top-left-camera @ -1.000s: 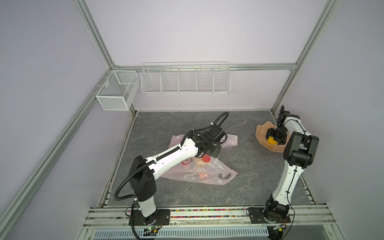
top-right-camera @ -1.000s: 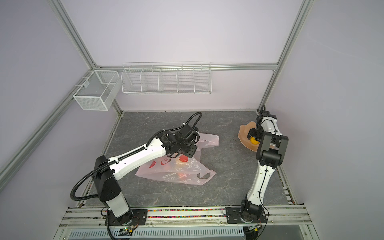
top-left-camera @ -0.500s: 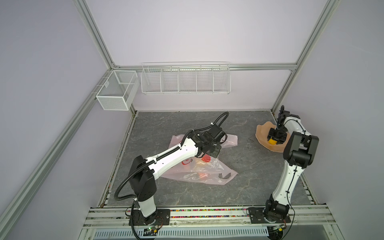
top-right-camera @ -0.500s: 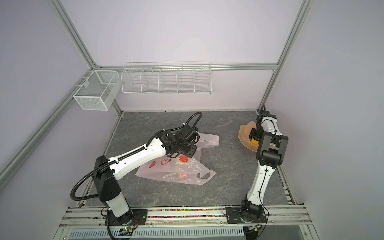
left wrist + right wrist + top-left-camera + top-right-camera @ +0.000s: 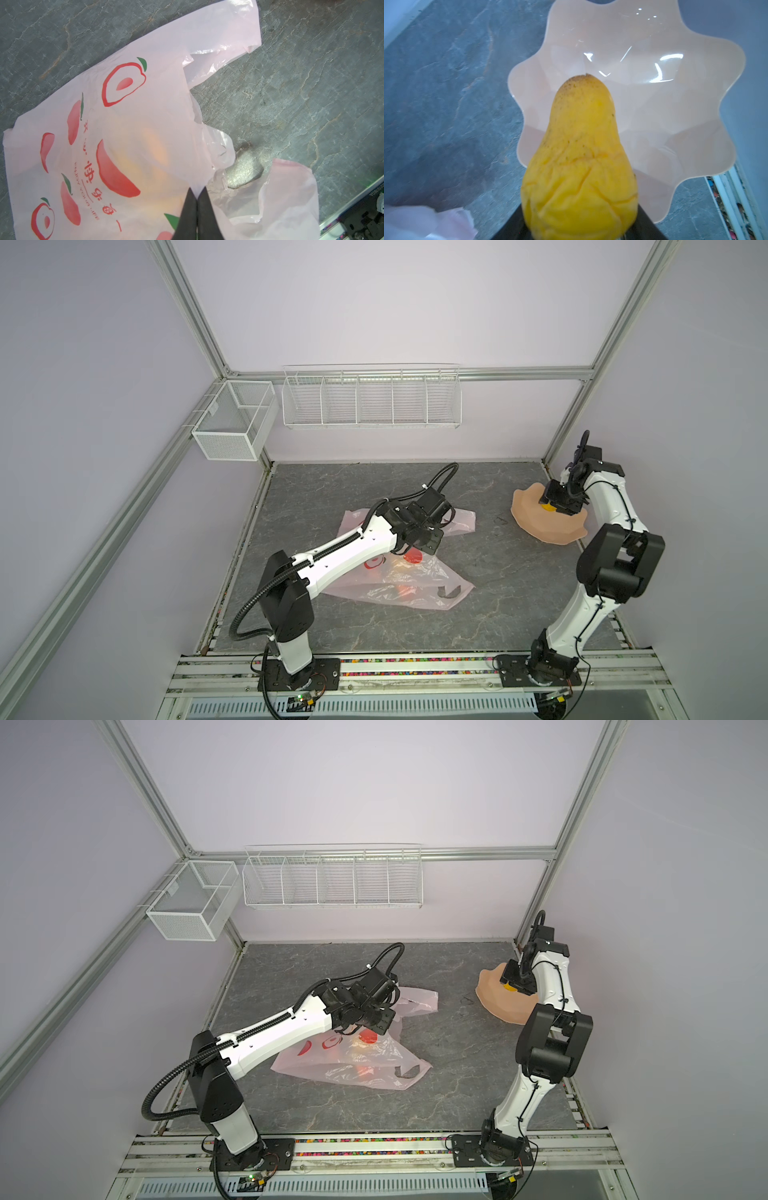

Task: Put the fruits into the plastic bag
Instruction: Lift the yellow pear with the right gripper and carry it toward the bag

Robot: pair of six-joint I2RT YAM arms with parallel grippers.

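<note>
Nearest, the left pincer (image 5: 197, 200) is clenched on the mouth edge of the thin pale-pink peach-printed plastic bag (image 5: 135, 124) on the bench (image 5: 311, 83). Farther off, the right pincer (image 5: 578, 225) grasps a yellow pear-shaped toy fruit (image 5: 581, 155) over the peach wavy-edged plate (image 5: 654, 104); it should let go only inside the held-open mouth.

Bare tabletop (image 5: 478, 547) between bag (image 5: 399, 589) and plate (image 5: 536, 524)

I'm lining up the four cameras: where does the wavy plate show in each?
Both top views: plate at the right, beneath the right pincer.
Left wrist: not in it.
Right wrist: behind the pear, filling much of the frame.
Shared landmark: the yellow pear held by that pincer.
</note>
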